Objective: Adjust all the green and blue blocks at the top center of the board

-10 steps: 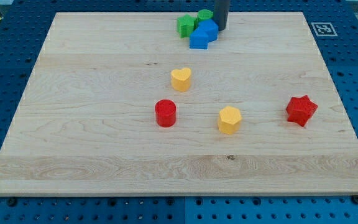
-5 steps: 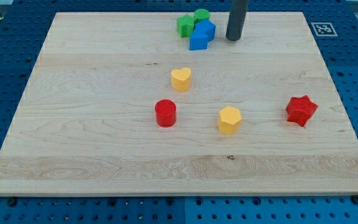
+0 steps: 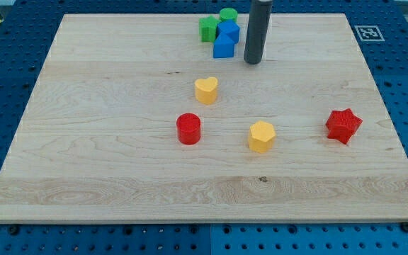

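Observation:
At the view's top centre a tight cluster holds a green star-like block (image 3: 208, 28), a green cylinder (image 3: 227, 15), a blue block (image 3: 229, 31) and a blue block (image 3: 223, 47) below it. My tip (image 3: 253, 61) rests on the board just right of and slightly below the lower blue block, with a small gap between them. The rod rises from the tip toward the view's top.
A yellow heart (image 3: 206, 90) sits mid-board, a red cylinder (image 3: 188, 129) below-left of it, a yellow hexagon (image 3: 261, 136) to the right, and a red star (image 3: 343, 125) at the right. A marker tag (image 3: 368, 32) sits off the wooden board's (image 3: 83, 85) top right corner.
My tip has moved from beside the cluster's upper right down toward the view's bottom. The blue blocks have shifted slightly left, closing up against the green ones.

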### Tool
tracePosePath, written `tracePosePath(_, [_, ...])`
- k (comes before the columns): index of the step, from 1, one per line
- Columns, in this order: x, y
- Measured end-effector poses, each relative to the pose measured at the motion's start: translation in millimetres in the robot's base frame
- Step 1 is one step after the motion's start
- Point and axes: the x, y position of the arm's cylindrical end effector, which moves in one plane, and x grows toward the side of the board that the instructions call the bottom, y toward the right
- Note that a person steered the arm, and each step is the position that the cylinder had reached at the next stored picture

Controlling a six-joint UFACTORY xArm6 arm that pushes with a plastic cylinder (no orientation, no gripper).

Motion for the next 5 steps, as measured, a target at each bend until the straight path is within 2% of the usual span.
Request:
tracePosePath(2, [-4, -45])
tracePosePath(4, [-35, -60])
tracePosePath(5, [-36, -60])
